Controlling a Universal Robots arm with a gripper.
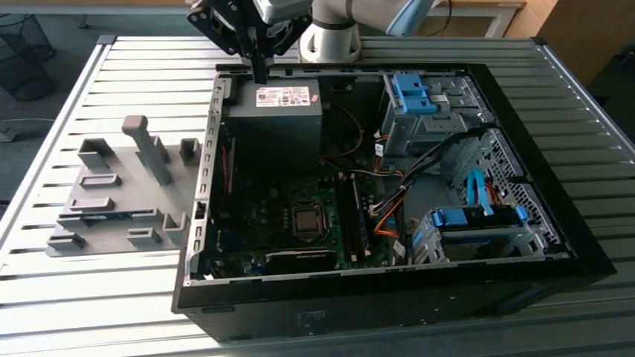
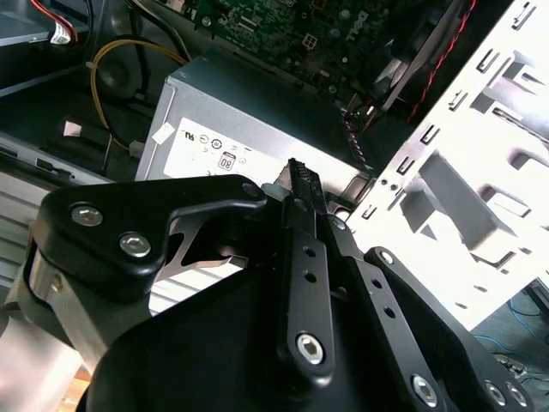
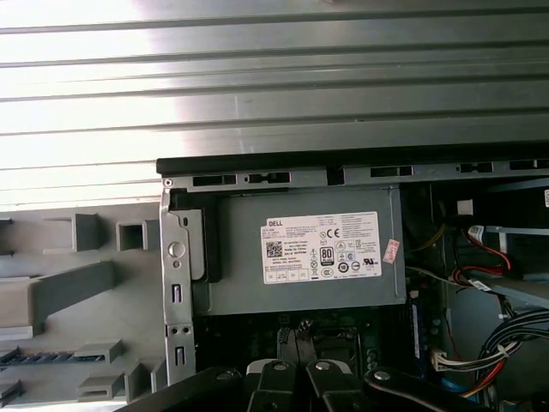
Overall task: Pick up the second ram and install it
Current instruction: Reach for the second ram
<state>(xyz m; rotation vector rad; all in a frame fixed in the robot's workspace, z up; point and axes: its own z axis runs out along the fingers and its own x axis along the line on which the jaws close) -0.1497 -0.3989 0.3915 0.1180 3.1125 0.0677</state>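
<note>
Slatted metal desk [image 1: 119, 67]. Pincer [image 1: 260, 77] pressed together just above power supply [image 1: 282, 119]; second ram [image 1: 104, 216] well apart, in grey holder [image 1: 119, 167].

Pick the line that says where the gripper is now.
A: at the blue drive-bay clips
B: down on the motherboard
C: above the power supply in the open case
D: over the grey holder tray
C: in the exterior view the gripper hangs over the power supply by the case wall, well apart from the grey holder tray.
</note>
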